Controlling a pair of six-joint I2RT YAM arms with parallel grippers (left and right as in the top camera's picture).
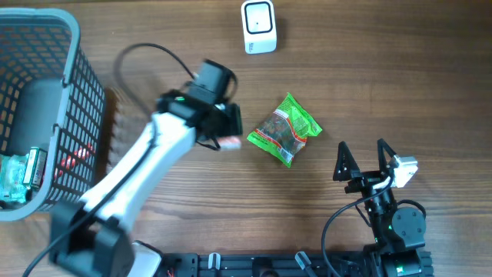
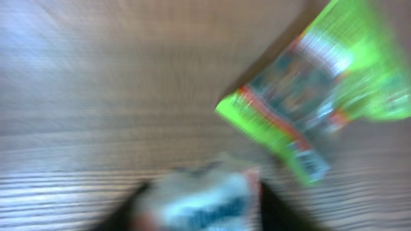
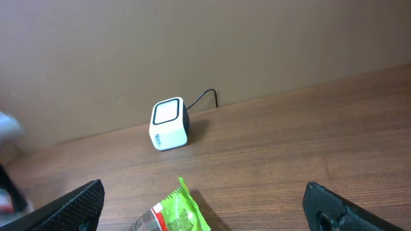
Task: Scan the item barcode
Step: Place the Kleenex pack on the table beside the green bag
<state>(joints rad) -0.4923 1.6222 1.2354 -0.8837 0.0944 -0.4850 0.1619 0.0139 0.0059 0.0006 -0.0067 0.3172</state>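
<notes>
A green snack bag (image 1: 286,129) (image 2: 314,83) lies flat on the wooden table, its barcode end toward the left arm. My left gripper (image 1: 233,132) (image 2: 202,196) hovers just left of the bag. A small white packet (image 1: 231,142) (image 2: 192,208) with blue print and a pink edge fills the gap between its fingers; the left wrist view is blurred by motion. The white scanner (image 1: 258,26) (image 3: 169,124) stands at the table's far edge. My right gripper (image 1: 362,146) (image 3: 202,192) rests open at the front right, nothing between its fingers, with the bag's corner (image 3: 173,215) just ahead of it.
A grey mesh basket (image 1: 77,69) sits at the left edge and holds a greenish packet (image 1: 19,173) and other items. The scanner's cable (image 3: 207,96) runs back to the wall.
</notes>
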